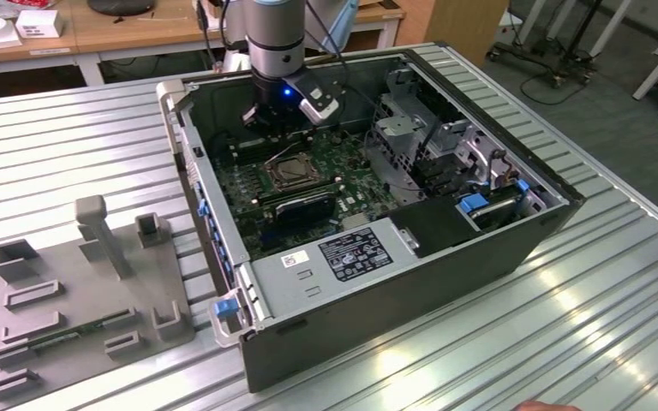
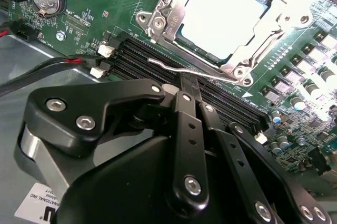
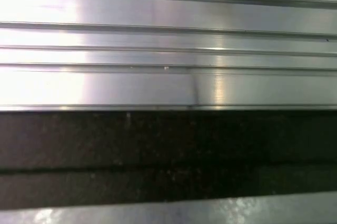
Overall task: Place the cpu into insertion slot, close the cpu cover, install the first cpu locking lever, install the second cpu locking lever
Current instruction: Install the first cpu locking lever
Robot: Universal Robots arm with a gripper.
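Gripper (image 2: 190, 84) over motherboard (image 2: 105, 13), fingers closed together.
Cpu (image 2: 224, 16) sits in insertion slot (image 2: 253, 55); cpu cover (image 2: 166, 16) lowered around it.

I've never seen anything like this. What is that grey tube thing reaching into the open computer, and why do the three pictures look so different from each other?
The grey tube is a robot arm; its gripper hangs inside an open computer case lying on a ribbed metal table. The exterior view comes from a camera standing off the arm. The two wrist views come from cameras riding on the arm. In the second wrist view, the black gripper has its fingers together, tips at a thin metal locking lever beside the insertion slot. The pale cpu already sits there under its cover. The first wrist view looks at metal ribs. A grey parts holder lies beside the case.
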